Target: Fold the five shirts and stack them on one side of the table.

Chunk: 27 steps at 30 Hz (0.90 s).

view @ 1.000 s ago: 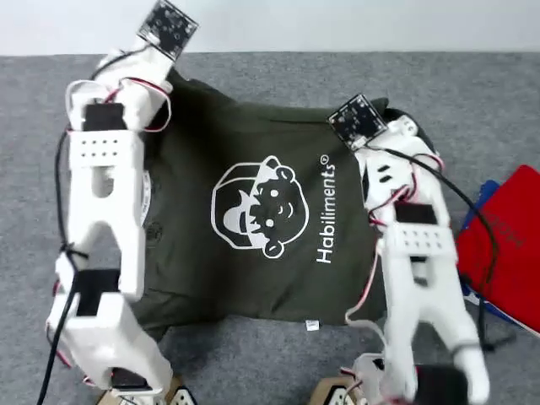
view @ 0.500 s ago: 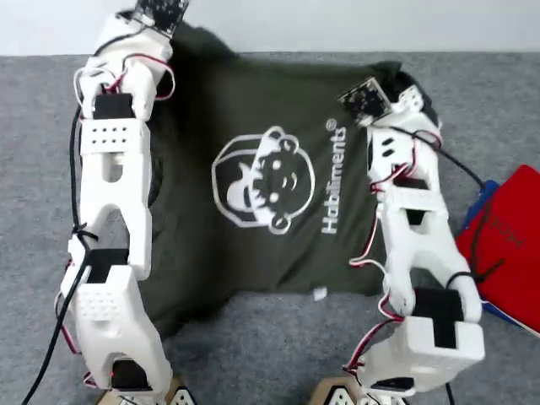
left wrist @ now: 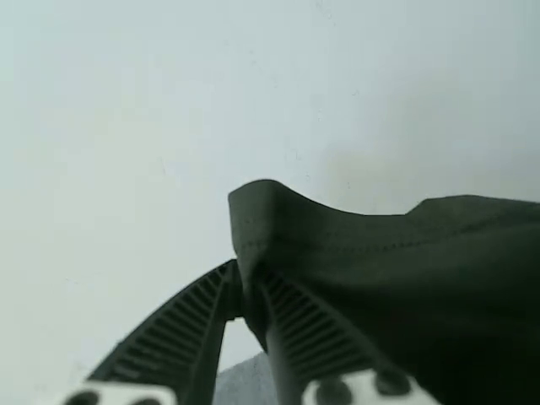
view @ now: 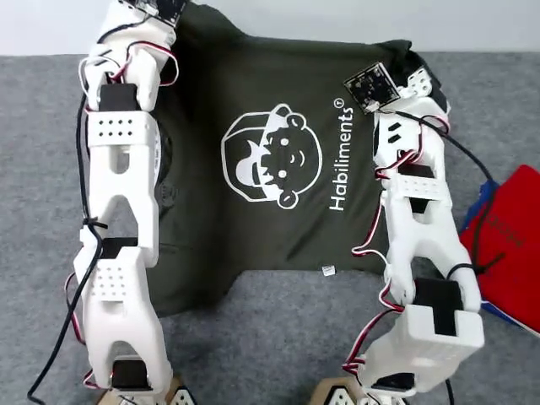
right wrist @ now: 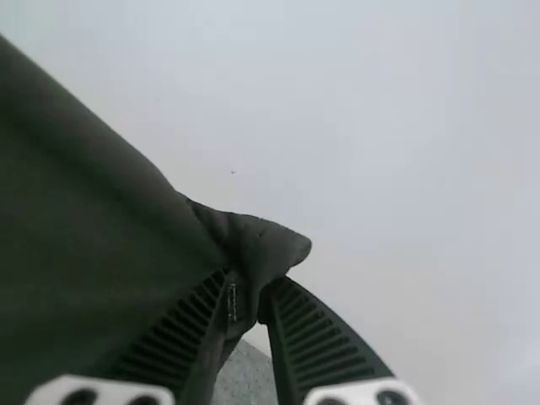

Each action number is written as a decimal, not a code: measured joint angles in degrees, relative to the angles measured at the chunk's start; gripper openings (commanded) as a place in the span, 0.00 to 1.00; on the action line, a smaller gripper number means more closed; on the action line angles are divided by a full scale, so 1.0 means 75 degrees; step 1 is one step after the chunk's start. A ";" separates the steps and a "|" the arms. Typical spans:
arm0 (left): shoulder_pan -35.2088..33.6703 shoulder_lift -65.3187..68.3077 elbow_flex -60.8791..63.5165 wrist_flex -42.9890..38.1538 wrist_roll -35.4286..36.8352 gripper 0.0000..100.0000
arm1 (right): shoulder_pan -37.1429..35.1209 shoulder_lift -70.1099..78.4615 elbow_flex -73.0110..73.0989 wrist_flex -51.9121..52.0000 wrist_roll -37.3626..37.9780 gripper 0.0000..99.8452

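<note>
A dark green shirt [view: 270,110] with a white bear print lies spread across the grey table and hangs lifted at its far edge. My left gripper [left wrist: 250,302] is shut on one far corner of the green shirt [left wrist: 405,261], held up near the white wall. At the other far corner my right gripper [right wrist: 246,295] is shut on the green shirt [right wrist: 93,253]. From above, the left arm [view: 122,160] runs along the shirt's left side and the right arm [view: 413,194] along its right side.
A red shirt [view: 506,245] lies on a blue one [view: 488,196] at the table's right edge. The white wall [view: 337,21] bounds the far side. Bare grey table [view: 278,346] stretches in front, between the arm bases.
Both arms have stretched toward the far wall, dragging the green shirt away from the bases. Its near hem has slid farther back and the cloth lies flatter.
</note>
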<state>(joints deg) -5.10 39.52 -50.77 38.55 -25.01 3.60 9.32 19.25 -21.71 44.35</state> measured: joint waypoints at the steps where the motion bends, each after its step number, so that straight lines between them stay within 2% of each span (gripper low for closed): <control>1: 0.0000 0.0000 -0.0082 0.0316 0.0000 0.00 | 0.0000 0.0000 0.0105 0.0000 0.0117 0.01; 6: 0.0000 0.0000 -0.0422 0.2485 -0.0176 0.00 | 0.0000 -0.0012 0.0961 0.0082 0.0692 0.01; 12: 0.0012 0.0000 -0.0492 0.4853 -0.0703 0.00 | 0.0000 -0.0680 0.1489 0.1676 0.0762 0.01; 19: 0.0023 -0.0012 -0.0492 0.6599 -0.0809 0.00 | 0.0000 -0.1301 0.1489 0.3856 0.0762 0.01; 22: 0.0023 -0.0012 -0.0492 0.7314 -0.1184 0.00 | 0.0012 -0.1536 0.1489 0.4747 0.0762 0.01; 27: 0.0023 -0.0012 -0.0492 0.7994 -0.1489 0.01 | 0.0035 -0.1723 0.1489 0.6318 0.0762 0.01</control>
<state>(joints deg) -4.92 39.43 -54.46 98.51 -36.18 3.87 -3.60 30.42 25.67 50.07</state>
